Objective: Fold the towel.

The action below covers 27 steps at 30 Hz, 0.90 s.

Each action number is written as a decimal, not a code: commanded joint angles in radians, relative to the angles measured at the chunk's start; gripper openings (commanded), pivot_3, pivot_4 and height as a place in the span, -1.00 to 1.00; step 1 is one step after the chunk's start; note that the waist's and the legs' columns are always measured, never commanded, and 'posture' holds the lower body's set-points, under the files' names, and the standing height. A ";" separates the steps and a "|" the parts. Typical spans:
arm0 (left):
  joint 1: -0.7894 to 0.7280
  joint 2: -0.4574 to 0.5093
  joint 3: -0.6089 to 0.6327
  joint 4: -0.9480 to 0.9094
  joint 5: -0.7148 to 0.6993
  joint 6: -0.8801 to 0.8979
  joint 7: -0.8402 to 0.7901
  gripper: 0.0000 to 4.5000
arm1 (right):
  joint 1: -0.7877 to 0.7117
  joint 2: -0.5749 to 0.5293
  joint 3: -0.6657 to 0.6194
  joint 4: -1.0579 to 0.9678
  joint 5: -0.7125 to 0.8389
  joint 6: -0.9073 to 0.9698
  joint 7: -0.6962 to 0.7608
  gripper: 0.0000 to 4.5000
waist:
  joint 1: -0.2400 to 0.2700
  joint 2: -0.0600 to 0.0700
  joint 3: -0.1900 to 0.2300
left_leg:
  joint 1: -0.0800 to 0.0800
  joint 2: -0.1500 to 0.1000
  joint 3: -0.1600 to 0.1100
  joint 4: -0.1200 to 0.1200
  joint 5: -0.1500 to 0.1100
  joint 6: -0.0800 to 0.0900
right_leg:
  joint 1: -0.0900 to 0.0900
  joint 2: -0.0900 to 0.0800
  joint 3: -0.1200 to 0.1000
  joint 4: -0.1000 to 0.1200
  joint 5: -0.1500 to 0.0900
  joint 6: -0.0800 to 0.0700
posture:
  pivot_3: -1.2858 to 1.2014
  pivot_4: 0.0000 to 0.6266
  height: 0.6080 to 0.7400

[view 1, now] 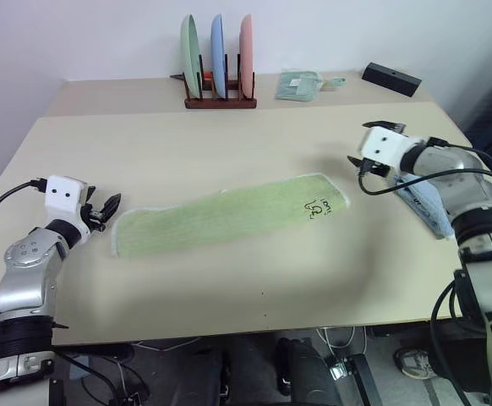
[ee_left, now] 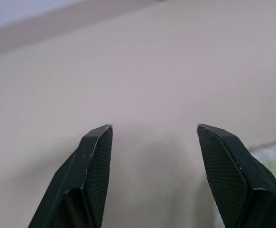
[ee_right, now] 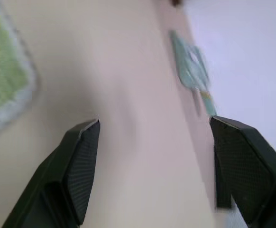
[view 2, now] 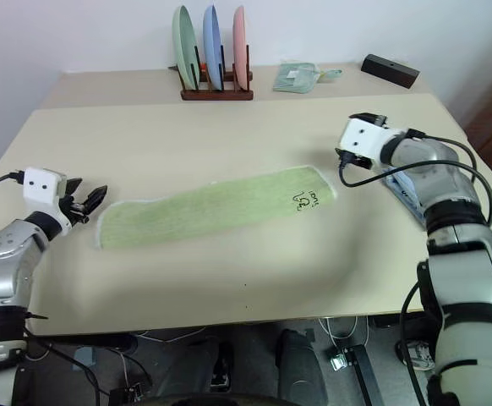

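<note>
Lying flat as a long strip, the towel (view 1: 225, 218) (printed mark at right end), flanked by left gripper (view 1: 109, 205) and right gripper (view 1: 369, 163), both gaping empty, presumably poised to take its ends.

The scene is lit brightly and evenly, and no harsh glare is seen on the table (view 1: 229, 279). A soft, wide shadow is cast on the tabletop just in front of the towel (view 1: 221, 216). The head views are fairly sharp, and the dark mark on the towel can be made out. In the left wrist view the fingers (ee_left: 93, 175) are shown clearly, while the table behind is soft. The right wrist view is smeared: the small pale cloth (ee_right: 190, 66) is blurred.
</note>
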<state>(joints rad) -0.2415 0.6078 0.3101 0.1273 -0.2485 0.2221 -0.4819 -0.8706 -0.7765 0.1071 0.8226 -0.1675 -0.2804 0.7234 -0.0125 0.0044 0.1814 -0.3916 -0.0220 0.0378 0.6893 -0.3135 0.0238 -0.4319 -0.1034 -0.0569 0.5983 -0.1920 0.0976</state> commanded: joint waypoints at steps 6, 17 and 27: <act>0.051 0.017 -0.164 -0.286 -0.064 -0.036 -0.254 0.29 | 0.464 0.031 -0.360 -0.796 0.722 1.100 0.124 0.99 | 0.016 0.001 0.000 | 0.000 0.000 0.000 0.003 -0.001 0.001 | 0.001 -0.005 0.000 0.000 0.001 -0.001 | 0.03 -0.52 0.96; 0.019 0.008 -0.366 -0.488 -0.209 0.115 -0.477 0.29 | 0.479 0.343 -0.619 -0.962 0.953 1.539 -0.364 0.99 | 0.021 0.001 0.000 | 0.000 0.000 -0.001 0.003 -0.004 0.007 | -0.001 -0.003 0.001 0.000 0.003 -0.005 | 0.03 -0.52 0.96; 0.033 -0.031 -0.410 -0.498 -0.198 0.114 -0.467 0.29 | 0.325 0.559 -0.822 -0.834 0.960 1.562 -0.704 0.99 | 0.022 0.001 -0.001 | 0.000 0.000 0.000 0.006 -0.004 0.009 | 0.000 0.002 0.000 0.002 0.003 -0.004 | 0.03 -0.52 0.96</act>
<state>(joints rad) -0.2091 0.5800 -0.1041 -0.3364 -0.4407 0.3446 -0.9524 -0.5199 -0.2306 -0.6752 -0.0269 0.7783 1.2993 0.0644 0.0096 0.0057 0.1809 -0.3915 -0.0217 0.0374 0.6950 -0.3179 0.0323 -0.4318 -0.1012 -0.0564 0.6005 -0.1894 0.0934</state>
